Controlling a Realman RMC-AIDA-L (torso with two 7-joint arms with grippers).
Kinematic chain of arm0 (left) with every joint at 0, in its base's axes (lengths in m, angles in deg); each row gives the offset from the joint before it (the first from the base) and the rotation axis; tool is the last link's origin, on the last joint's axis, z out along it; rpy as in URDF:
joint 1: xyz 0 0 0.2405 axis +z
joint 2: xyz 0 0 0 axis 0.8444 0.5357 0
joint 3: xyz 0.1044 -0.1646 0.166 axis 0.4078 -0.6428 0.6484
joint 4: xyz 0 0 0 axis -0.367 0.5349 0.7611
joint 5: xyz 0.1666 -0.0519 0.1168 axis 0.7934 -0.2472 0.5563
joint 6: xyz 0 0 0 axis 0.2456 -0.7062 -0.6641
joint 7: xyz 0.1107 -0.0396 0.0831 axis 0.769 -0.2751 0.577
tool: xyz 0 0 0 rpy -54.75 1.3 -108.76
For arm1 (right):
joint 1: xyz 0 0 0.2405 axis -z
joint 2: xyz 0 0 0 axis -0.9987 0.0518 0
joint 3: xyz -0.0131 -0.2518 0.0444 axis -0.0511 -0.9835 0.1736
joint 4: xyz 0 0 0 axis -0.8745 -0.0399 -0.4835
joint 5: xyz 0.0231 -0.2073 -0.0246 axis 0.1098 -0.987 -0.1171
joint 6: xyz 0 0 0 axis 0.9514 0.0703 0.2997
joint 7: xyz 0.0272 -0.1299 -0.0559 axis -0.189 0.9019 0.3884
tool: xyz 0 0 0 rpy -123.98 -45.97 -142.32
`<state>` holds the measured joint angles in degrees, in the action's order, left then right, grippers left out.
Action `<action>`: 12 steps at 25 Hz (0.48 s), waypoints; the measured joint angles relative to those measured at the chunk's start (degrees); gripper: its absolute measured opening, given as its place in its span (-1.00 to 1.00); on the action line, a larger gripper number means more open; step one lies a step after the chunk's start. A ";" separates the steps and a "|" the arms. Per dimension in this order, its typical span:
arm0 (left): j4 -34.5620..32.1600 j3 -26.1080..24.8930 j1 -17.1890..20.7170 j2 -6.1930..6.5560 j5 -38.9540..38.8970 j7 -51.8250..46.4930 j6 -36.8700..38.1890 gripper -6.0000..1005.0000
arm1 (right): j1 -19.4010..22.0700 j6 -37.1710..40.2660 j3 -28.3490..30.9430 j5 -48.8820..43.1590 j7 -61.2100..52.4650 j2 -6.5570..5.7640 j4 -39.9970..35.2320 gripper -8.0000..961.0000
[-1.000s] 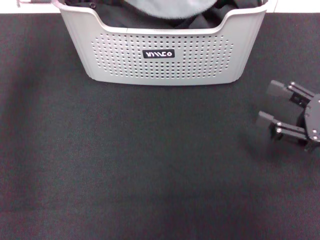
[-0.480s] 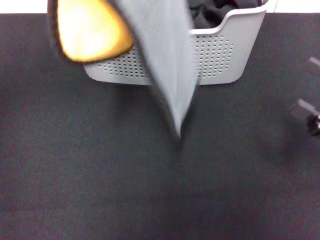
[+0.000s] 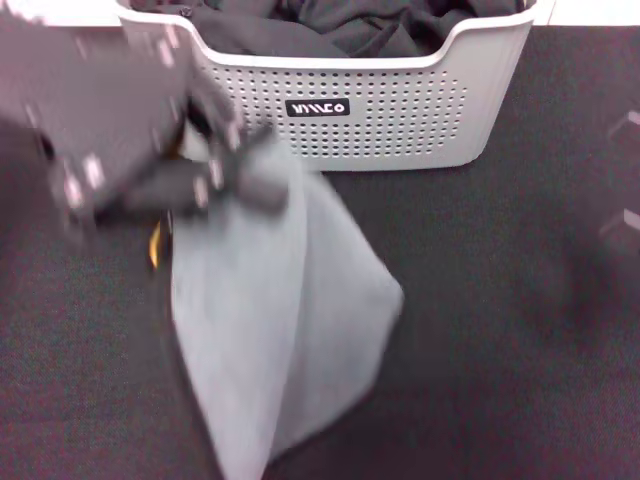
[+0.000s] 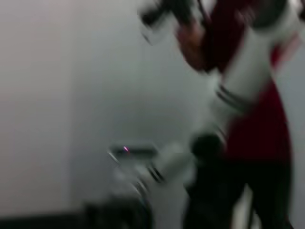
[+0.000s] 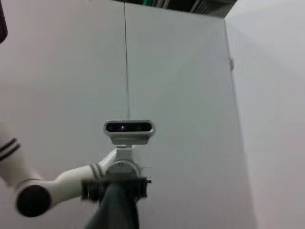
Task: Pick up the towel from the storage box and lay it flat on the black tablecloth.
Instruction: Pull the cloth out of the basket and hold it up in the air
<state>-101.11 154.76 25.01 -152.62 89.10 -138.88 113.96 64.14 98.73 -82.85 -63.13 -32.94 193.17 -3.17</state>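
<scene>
The left gripper (image 3: 215, 170) hangs over the black tablecloth (image 3: 480, 400), just in front of the near left corner of the storage box (image 3: 400, 110). It is smeared by motion, yet its dark fingers (image 3: 255, 180) appear clamped on the upper edge of the towel (image 3: 270, 320). The light grey towel hangs and spreads below and to the right of this gripper, widening as it goes down, with one corner reaching out to the right and a narrow point at the lower end near the bottom of the head view. A small strip of orange (image 3: 155, 245) shows just beneath the gripper at the towel's left edge; what it is cannot be told. Whether the lower part of the towel touches the cloth cannot be told.

Behind and to the right of the left gripper stands the storage box, its holed wall and black logo plate (image 3: 318, 108) facing forward, with dark crumpled fabric (image 3: 340, 25) inside.

Far to the right, well apart from the towel, only a faint blurred trace of the right gripper (image 3: 625, 215) shows at the edge of the head view; I cannot tell how its fingers stand
</scene>
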 joint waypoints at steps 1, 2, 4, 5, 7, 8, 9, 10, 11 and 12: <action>-0.97 2.07 0.16 0.24 0.81 0.42 0.05 -0.91 | -0.29 0.24 -0.12 -0.64 -1.31 -0.44 -0.01 0.76; -1.51 3.00 0.18 0.27 1.41 0.49 0.08 -0.91 | -0.59 0.37 -0.14 -1.32 -2.56 -0.93 -0.02 0.75; -2.59 4.91 0.18 0.28 2.40 0.56 0.16 -0.91 | -1.31 0.31 -0.17 -3.51 -4.18 -1.54 -0.03 0.74; -2.83 5.81 0.03 0.29 2.56 0.59 0.18 -0.91 | -1.80 0.05 -0.18 -4.73 -4.90 -1.69 -0.02 0.74; -3.04 8.19 -0.74 0.58 2.69 0.60 0.21 -0.91 | -2.58 -0.88 -0.18 -6.61 -6.02 -1.87 0.24 0.74; -3.05 9.67 -1.29 0.79 2.70 0.58 0.22 -0.91 | -2.77 -1.64 -0.17 -7.03 -6.31 -1.82 0.37 0.73; -3.06 10.86 -1.77 0.95 2.71 0.52 0.23 -0.91 | -2.88 -2.47 -0.17 -7.18 -6.48 -1.73 0.43 0.73; -3.07 11.84 -2.21 1.01 2.73 0.45 0.24 -0.91 | -2.92 -3.44 -0.17 -7.26 -6.56 -1.55 0.43 0.73; -3.08 12.63 -2.65 0.96 2.79 0.36 0.25 -0.91 | -2.99 -4.46 -0.17 -7.34 -6.63 -1.40 0.40 0.73; -3.09 13.01 -3.00 0.76 2.84 0.32 0.25 -0.91 | -3.12 -6.09 -0.37 -7.37 -6.67 -1.12 0.34 0.73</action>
<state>-104.19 167.77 22.01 -151.86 91.94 -138.56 114.21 61.02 92.64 -83.23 -70.51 -39.61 192.05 -2.83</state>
